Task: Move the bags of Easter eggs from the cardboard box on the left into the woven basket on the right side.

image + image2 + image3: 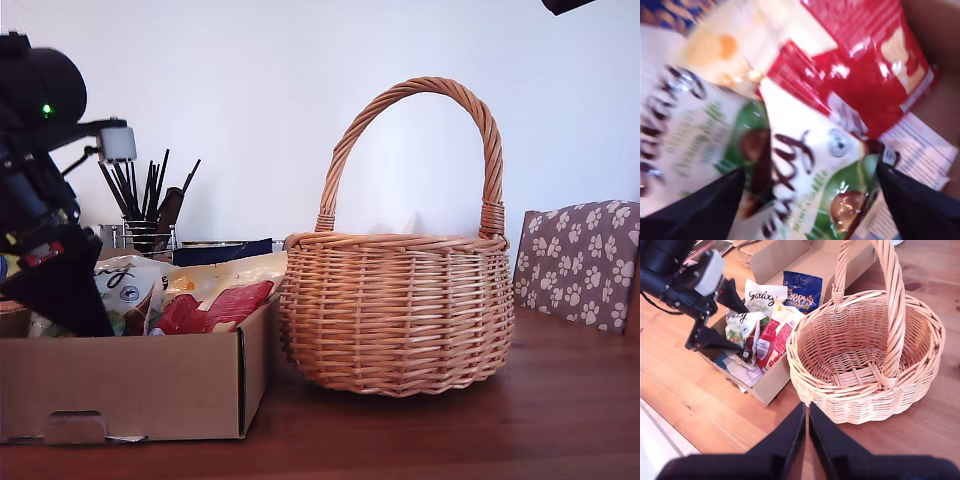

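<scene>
my first tool (810, 171) spread over white-green bag (802, 150) in cardboard box (130, 390). only second wrist view shows inside woven basket (860, 401): bare floor. my second tool (807, 410) pressed together near its rim.

My first gripper (810, 171) is open, a finger on each side of a white-green bag (807, 150); a red bag (865, 85) lies beside it
</scene>
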Motion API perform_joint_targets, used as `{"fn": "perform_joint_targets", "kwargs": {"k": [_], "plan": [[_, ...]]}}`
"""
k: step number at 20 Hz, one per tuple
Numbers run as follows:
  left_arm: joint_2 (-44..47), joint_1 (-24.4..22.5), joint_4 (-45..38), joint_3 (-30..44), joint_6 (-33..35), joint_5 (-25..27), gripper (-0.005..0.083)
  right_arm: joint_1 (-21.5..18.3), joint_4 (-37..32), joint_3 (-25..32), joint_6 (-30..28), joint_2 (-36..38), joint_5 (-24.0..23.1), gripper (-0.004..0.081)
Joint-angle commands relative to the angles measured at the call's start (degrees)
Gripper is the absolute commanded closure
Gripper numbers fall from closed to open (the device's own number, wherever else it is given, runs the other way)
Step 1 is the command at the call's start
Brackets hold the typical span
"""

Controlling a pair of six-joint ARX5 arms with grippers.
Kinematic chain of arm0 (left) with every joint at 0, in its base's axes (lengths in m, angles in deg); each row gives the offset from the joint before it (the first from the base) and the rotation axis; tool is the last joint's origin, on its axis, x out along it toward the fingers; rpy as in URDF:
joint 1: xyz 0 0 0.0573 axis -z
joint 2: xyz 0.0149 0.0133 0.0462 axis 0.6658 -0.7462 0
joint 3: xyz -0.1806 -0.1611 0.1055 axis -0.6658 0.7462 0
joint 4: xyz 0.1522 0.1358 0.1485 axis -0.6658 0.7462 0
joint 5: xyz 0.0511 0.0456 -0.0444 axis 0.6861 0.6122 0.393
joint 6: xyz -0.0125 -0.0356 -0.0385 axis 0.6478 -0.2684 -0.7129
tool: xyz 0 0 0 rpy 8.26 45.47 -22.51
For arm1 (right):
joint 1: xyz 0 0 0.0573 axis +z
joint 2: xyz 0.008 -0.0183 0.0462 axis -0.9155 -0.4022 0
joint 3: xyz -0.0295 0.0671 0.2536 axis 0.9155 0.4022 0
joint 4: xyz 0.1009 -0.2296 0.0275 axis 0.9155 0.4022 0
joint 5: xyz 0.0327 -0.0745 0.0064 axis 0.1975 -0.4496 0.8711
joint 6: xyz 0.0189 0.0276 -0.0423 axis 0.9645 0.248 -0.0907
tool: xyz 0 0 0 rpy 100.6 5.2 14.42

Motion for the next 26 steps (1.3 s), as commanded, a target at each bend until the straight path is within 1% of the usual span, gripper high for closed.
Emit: {"fn": "perform_joint_targets", "kwargs": {"k": [1,3,4,5,9,12,15,17,20,22,23,26], "plan": [[-0.9,0.1,0.1,0.2,0.0,-0.1,0.0291,0.3,-0.2,-0.1,-0.7,0.1,0.0,0.0783],[-0.9,0.1,0.2,0.2,0.0,-0.2,0.0615,0.3,-0.2,-0.1,-1.4,0.1,0.0,0.0783],[-0.9,0.1,0.2,0.2,0.0,-0.2,0.0715,0.3,-0.2,-0.1,-1.4,0.1,0.0,0.0783],[-0.9,0.1,0.0,0.2,0.0,-0.2,0.0737,0.3,-0.2,-0.1,-1.4,0.1,0.0,0.0783],[0.2,0.2,3.0,-2.2,0.0,-0.2,0.0737,0.3,-0.2,-0.1,-1.4,0.2,-0.2,0.0783],[2.4,0.7,5.4,-5.6,0.0,-0.2,0.0737,0.3,-0.5,-0.1,-1.4,0.2,-2.9,0.0783],[5.9,1.2,7.0,-8.3,0.0,-0.3,0.0737,0.3,-1.5,-0.1,-1.4,0.2,-4.4,0.0783],[8.7,1.4,7.6,-8.9,0.0,-0.6,0.0737,0.3,-2.8,-0.2,-1.4,0.4,-4.6,0.0783],[13.5,1.9,8.0,-8.9,-1.1,-3.8,0.0737,0.3,-4.0,-0.6,-1.4,0.9,-4.9,0.0783],[15.8,3.1,7.8,-9.0,-2.5,-6.3,0.0737,0.3,-4.1,-1.2,-1.4,1.5,-8.0,0.0783],[16.5,3.9,7.8,-9.0,-3.4,-7.5,0.0737,0.3,-4.2,-1.5,-1.5,1.8,-9.1,0.0783],[16.7,7.3,6.4,-9.0,-6.0,-11.3,0.0737,0.3,-4.6,-1.9,-1.4,2.4,-9.5,0.0783]]}}
